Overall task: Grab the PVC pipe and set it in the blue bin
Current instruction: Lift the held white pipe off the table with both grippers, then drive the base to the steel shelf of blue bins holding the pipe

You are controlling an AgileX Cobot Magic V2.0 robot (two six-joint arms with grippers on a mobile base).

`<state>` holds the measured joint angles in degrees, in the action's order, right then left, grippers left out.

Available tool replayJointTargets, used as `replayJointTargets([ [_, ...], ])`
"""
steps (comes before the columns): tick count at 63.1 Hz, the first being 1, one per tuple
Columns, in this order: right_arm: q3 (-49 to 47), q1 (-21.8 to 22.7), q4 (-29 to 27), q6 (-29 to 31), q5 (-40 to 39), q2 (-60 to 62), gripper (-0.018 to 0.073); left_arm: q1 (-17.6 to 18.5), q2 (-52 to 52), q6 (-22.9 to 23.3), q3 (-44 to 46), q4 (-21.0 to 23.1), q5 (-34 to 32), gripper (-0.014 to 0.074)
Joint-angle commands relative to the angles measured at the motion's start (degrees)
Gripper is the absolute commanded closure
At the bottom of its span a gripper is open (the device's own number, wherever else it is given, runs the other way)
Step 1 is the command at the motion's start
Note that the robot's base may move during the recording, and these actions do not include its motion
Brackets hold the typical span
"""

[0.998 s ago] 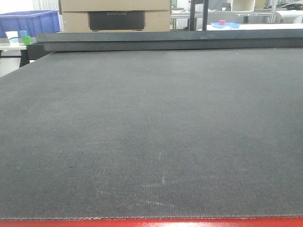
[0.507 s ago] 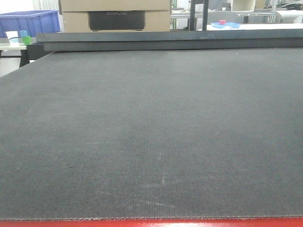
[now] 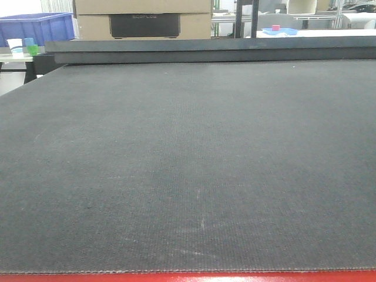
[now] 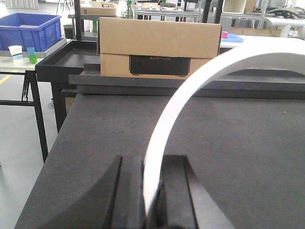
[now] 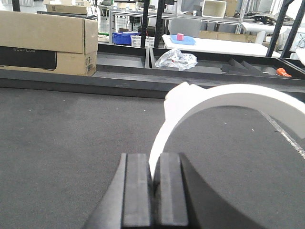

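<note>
Left pincer [image 4: 151,188]: pressed shut on the PVC pipe [image 4: 178,105], strip nipped edge-on between the pads, arc rising up and right out of frame. Right pincer [image 5: 155,188]: likewise clamped on a white arc [image 5: 228,95], tabbed end showing above it. I can't tell from the wrist cams whether that's one pipe held at two spots or two pipes. The front cam catches the desk [image 3: 188,176] but neither arm.

Blue bin [image 4: 29,34] sits on a side table off the desk's far left corner, left of the cardboard box [image 4: 157,45].

I read this as the carry. My plan: hold the squeeze, since a thin strip can flex and pivot in the pads. Lift clear of the desk edge, swing left slowly, and get the whole arc inside the bin wall before letting go.
</note>
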<state>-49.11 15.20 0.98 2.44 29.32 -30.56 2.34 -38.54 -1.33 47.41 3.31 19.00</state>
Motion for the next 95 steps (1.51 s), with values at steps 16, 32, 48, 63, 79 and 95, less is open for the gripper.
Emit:
replayJointTargets([
  [16,-0.47,0.04,0.16,0.03,-1.27,0.41,0.0727,0.25,0.38,0.55,-0.02,0.41,-1.92,0.0707],
  [32,-0.47,0.04,0.16,0.03,-1.27,0.41,0.0727,0.25,0.38,0.55,-0.02,0.41,-1.92,0.0707],
  [48,-0.47,0.04,0.16,0.03,-1.27,0.41,0.0727,0.25,0.38,0.55,-0.02,0.41,-1.92,0.0707],
  [63,-0.47,0.04,0.16,0.03,-1.27,0.41,0.0727,0.25,0.38,0.55,-0.02,0.41,-1.92,0.0707],
  [79,-0.47,0.04,0.16,0.03,-1.27,0.41,0.0727,0.25,0.38,0.55,-0.02,0.41,-2.03,0.0707],
  [95,-0.47,0.04,0.16,0.03,-1.27,0.41,0.0727,0.25,0.38,0.55,-0.02,0.41,-2.03,0.0707],
])
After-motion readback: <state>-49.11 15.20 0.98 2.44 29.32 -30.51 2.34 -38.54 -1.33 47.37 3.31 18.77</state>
